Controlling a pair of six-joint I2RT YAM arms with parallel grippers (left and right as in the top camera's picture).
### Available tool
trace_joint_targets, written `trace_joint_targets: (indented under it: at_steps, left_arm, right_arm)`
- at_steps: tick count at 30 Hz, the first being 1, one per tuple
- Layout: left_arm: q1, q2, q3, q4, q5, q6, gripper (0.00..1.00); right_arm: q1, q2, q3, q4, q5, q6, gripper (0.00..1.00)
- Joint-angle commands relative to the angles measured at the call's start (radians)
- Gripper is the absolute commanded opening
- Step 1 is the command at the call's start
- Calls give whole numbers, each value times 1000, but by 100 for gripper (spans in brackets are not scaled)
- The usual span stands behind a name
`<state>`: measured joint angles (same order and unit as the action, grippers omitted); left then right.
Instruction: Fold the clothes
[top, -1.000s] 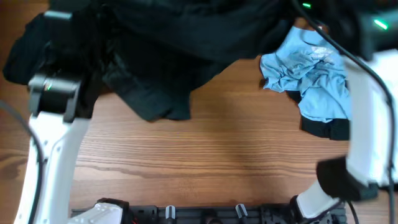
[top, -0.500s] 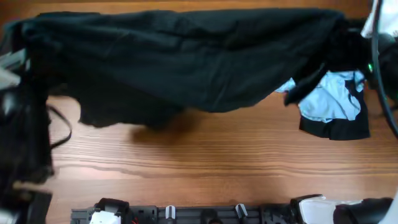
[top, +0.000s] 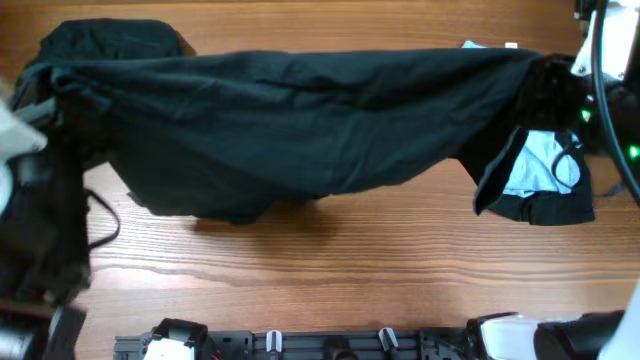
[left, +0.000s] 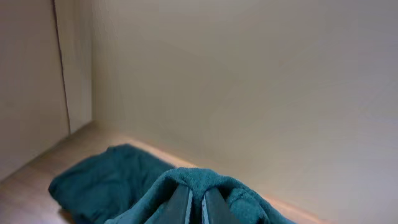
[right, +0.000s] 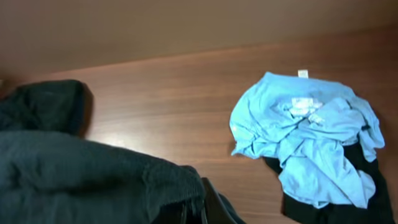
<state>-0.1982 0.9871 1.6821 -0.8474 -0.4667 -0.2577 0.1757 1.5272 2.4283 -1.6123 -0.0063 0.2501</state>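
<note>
Tension explains the pose: the dark shirt (top: 300, 120) hangs stretched over the surface (top: 350, 260), its ends pinched tight in the closed left jaws and right jaws, probably to spread it flat for folding.

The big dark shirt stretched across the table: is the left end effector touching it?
Touching. In the left wrist view the left end effector is shut on a bunched fold of the dark shirt, with fabric wrapped around it.

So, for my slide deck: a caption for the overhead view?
Dark T-shirt held stretched wide above the wooden table, partly hiding a light blue shirt.
</note>
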Motion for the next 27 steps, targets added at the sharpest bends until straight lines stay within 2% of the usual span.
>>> trace_joint_targets:
  at_steps: [1, 7, 12, 16, 17, 18, 20, 21, 23, 27]
  left_arm:
    - [-2, 164, 6, -11, 52, -20, 4]
    - [-2, 426, 6, 6, 89, -24, 4]
    - [-3, 557, 6, 26, 112, -39, 4]
    - [-3, 618, 6, 47, 126, -39, 4]
    - [-3, 631, 6, 51, 142, -39, 4]
    - [-3, 640, 6, 55, 154, -39, 4]
    - [-3, 657, 6, 66, 164, -39, 4]
    - [-6, 661, 6, 70, 164, -39, 4]
    - [-11, 668, 6, 85, 163, -39, 4]
    - [-19, 668, 6, 116, 163, -38, 4]
  right_arm:
    - [-28, 144, -7, 5, 10, 14, 4]
    - [-137, 490, -7, 74, -54, -43, 4]
    - [-197, 799, -7, 195, -153, -68, 4]
    - [-196, 943, -7, 262, -153, -67, 4]
    - [-196, 960, -7, 273, -158, -68, 9]
    - [-196, 974, -7, 286, -173, -80, 26]
    - [-197, 980, -7, 304, -208, -117, 76]
    - [-197, 975, -6, 305, -209, -119, 84]
    - [-197, 951, -6, 289, -220, -123, 88]
    - [-196, 864, -6, 204, -307, -147, 87]
